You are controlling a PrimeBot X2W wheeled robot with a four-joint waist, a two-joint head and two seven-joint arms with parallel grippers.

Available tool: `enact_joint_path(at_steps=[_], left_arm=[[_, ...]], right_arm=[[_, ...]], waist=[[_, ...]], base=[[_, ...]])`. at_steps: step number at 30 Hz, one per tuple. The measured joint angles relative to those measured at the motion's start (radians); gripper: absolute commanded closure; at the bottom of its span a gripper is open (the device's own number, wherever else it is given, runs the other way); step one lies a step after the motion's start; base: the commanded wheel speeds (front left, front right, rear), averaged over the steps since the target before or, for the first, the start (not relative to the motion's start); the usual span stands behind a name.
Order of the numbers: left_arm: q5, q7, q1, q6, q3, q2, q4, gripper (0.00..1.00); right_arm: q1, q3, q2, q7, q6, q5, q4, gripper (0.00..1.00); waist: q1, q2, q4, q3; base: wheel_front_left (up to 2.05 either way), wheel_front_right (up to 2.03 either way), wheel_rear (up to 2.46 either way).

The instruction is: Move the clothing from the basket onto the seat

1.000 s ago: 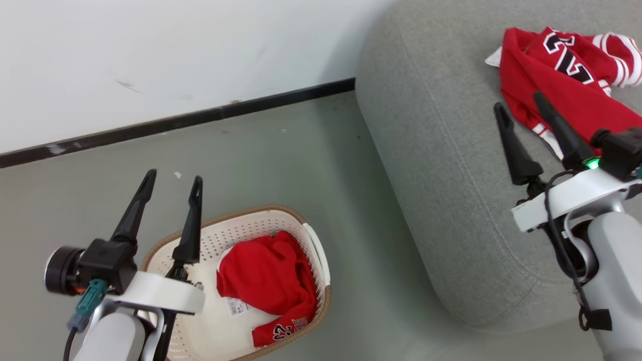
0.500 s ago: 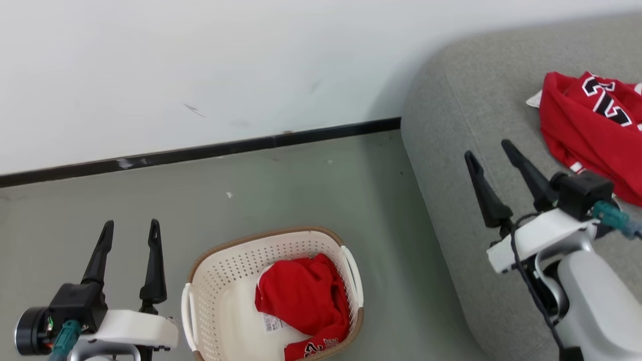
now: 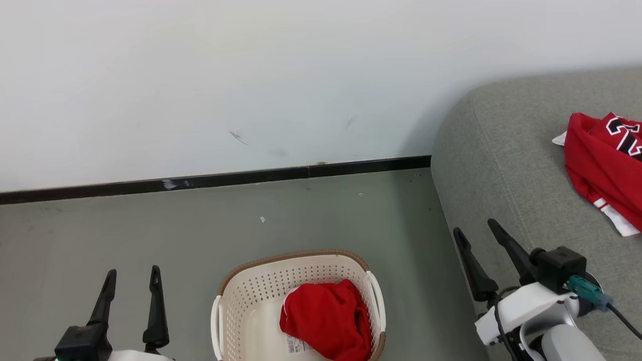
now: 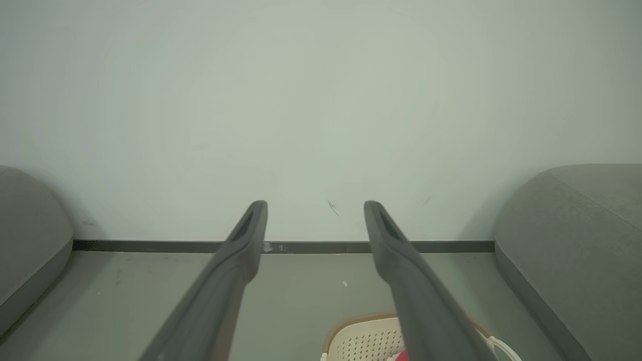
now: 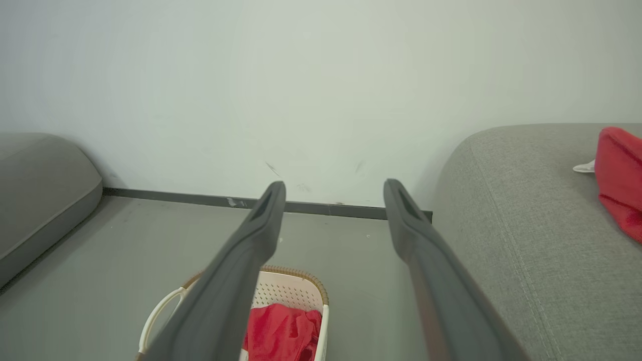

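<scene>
Left gripper, right gripper: both jaws spread, empty. Red garment bunched against right wall of basket. Second red garment lies on seat, back from rounded corner.

perforated plastic basket, woven-cloth seat (matt)

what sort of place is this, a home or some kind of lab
Likely a living-room-style test space, not clearly a lived-in home: a large grey sofa by a bare white wall, a plain grey-green floor, and a laundry basket with red clothing standing on that floor.
</scene>
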Motion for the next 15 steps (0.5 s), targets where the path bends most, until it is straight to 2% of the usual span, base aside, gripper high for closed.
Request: enact_joint_path(at_steps=[7,15], left_arm=[[-0.001,0.0,0.045,-0.009,-0.004,-0.004,0.023,0.0],[-0.003,0.0,0.069,-0.03,-0.009,-0.005,0.032,0.0]], right_arm=[[0.083,-0.06,0.022,0.0,0.0,-0.039,-0.029,0.0],[0.157,-0.052,0.042,0.0,0.0,-0.052,-0.052,0.0]], waist=[[0.0,0.0,0.024,-0.041],[0.0,0.0,0.032,-0.079]], base=[[0.0,0.0,0.0],[0.0,0.0,0.0]])
